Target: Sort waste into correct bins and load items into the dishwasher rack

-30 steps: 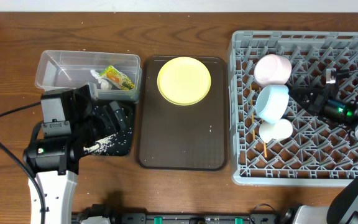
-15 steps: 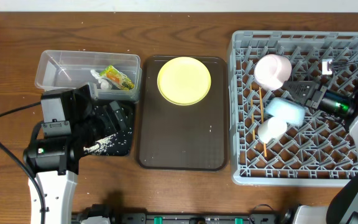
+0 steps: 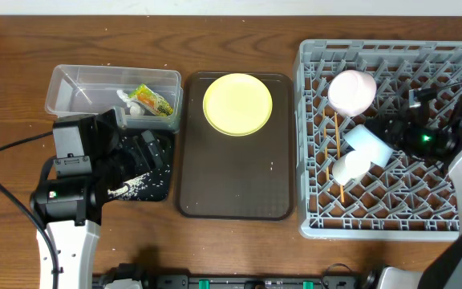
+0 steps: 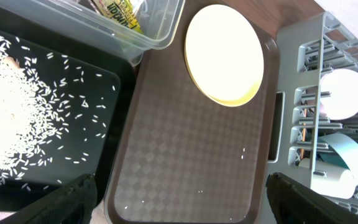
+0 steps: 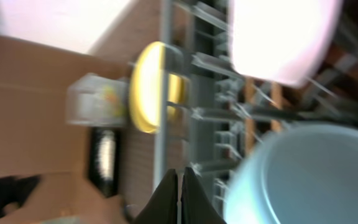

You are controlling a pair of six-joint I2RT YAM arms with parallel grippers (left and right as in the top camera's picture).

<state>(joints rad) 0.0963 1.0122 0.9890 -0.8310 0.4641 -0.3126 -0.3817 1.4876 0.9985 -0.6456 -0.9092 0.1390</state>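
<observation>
The grey dishwasher rack [image 3: 391, 225] holds the pink-bottomed white bowl [image 3: 353, 90], the light blue cup [image 3: 369, 144] lying on its side, the small white cup [image 3: 351, 168] and the wooden chopsticks [image 3: 337, 140]. My right gripper [image 3: 389, 127] is shut just right of the blue cup, with nothing between its fingertips [image 5: 180, 177]. The yellow-green plate [image 3: 237, 104] lies on the brown tray [image 3: 231, 185]. My left gripper [image 4: 182, 202] hangs open above the black tray [image 3: 160, 164] of rice [image 3: 139, 185]. The clear tub [image 3: 70, 88] holds the wrapper [image 3: 152, 99] and paper scrap [image 3: 128, 104].
A black cable loops over the table at the left, beside the left arm. In the right wrist view the blue cup [image 5: 303, 180] fills the lower right and the bowl [image 5: 278, 37] the top. A few rice grains dot the brown tray [image 4: 185, 155].
The blue cup has tipped from standing to lying on its side and slid slightly right. The right arm shifted over the rack. The left arm has not moved.
</observation>
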